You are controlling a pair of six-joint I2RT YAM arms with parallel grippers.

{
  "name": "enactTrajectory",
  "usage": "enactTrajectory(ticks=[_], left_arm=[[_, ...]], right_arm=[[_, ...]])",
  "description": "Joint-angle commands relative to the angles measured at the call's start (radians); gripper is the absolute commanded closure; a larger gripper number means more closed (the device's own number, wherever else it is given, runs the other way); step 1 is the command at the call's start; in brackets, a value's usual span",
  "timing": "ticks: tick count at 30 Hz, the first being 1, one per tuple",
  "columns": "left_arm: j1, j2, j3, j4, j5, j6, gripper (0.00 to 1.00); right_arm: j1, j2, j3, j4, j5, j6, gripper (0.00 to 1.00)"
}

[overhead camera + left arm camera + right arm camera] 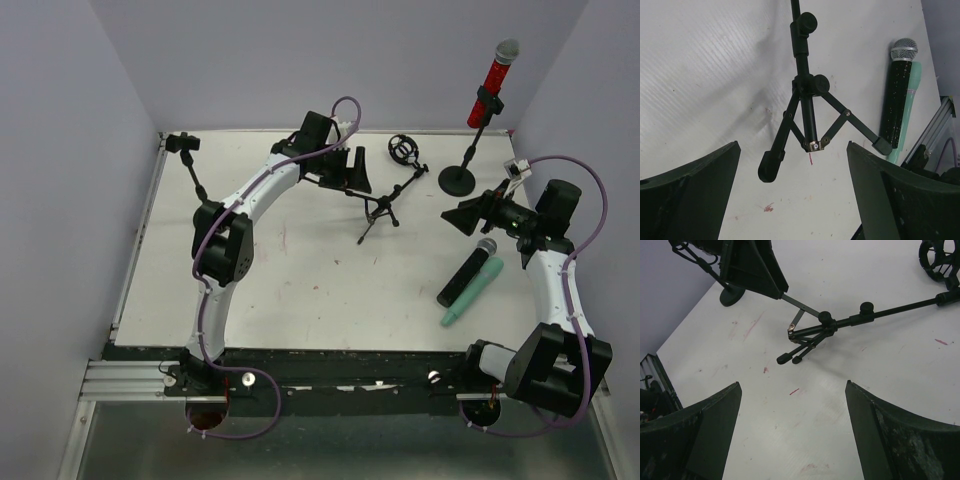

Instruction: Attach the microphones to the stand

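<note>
Jaws of the left gripper (792, 192) stand wide apart, empty, over the tripod stand (805, 100), which seems to lie on its side; the right gripper (792, 427) is likewise spread and empty, facing it; the black mic (897, 100) and mint mic (913, 95) lie touching, well off to the right; the red mic (495, 75) already sits in the round-base stand (468, 155); risk: pinching one thin leg may swivel the tripod, and lifting one mic may roll its neighbour

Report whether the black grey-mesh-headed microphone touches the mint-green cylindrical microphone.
Touching. Left wrist view: the black microphone lies flush against the mint-green microphone, no gap.
</note>
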Motion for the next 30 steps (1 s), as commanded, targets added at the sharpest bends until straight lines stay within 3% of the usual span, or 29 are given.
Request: enactTrajectory(ticks=[1,30], left_arm=[[0.005,0.024,0.006,-0.008,-0.019,-0.021,0.06],[0.013,0.092,0.052,0.032,0.032,-0.113,0.35]], right_arm=[[0.001,-0.006,0.007,0.008,-0.019,-0.008,0.08],[0.002,-0.012,0.006,0.01,-0.018,-0.011,0.08]])
